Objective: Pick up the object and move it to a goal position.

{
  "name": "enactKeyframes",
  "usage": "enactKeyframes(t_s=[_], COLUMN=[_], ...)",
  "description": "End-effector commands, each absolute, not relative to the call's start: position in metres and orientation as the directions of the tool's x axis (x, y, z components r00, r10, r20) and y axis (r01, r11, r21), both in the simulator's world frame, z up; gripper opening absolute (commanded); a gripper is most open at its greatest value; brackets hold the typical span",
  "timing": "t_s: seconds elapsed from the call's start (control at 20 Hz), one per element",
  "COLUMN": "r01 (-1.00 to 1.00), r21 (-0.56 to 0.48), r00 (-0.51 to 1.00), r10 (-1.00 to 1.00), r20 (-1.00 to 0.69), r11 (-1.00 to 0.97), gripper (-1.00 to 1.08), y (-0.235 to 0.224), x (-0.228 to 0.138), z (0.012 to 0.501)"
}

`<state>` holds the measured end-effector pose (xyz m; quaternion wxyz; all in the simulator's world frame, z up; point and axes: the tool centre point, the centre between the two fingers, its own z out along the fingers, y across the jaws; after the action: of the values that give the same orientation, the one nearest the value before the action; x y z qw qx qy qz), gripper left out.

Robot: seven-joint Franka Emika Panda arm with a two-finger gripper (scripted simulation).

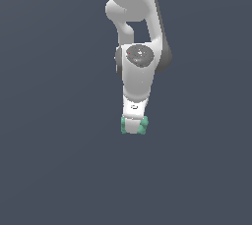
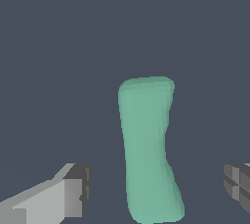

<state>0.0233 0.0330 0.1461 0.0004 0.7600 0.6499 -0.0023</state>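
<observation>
Teal-green and dull, the block lies on the dark grey table, right between the two fingers of the gripper. The gripper is wide open and holds nothing. In the wrist view there is bare table on both sides, between the block and each finger, so neither finger touches it.

In the exterior view the white gripper hangs over the block. Only the two green ends peek out, one on each side of it. I cannot tell from that view how close the gripper is to the table.

What could go wrong? The block is long and thin in the middle, and it sits a bit tilted. If the fingers close near one end, it may spin or slip out. If one finger gets there first, it may push the block away. If the gripper goes too low, it may bump the table.

Room to move looks good. No edge of the table shows, and nothing else lies near the gripper. No goal mark can be seen.
</observation>
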Motion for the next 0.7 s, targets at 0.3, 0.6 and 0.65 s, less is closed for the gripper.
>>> enactKeyframes(t_s=[0.3, 0.6, 0.65], r01=[0.997, 0.997, 0.997], r21=[0.000, 0.000, 0.000], r00=[0.071, 0.073, 0.072], r10=[0.997, 0.997, 0.997], r20=[0.000, 0.000, 0.000], r11=[-0.071, -0.073, -0.072], gripper=[1.00, 1.00, 1.00], y=[0.0376, 0.0374, 0.0377], x=[0.0253, 0.0251, 0.0251], z=[0.1458, 0.1421, 0.1393])
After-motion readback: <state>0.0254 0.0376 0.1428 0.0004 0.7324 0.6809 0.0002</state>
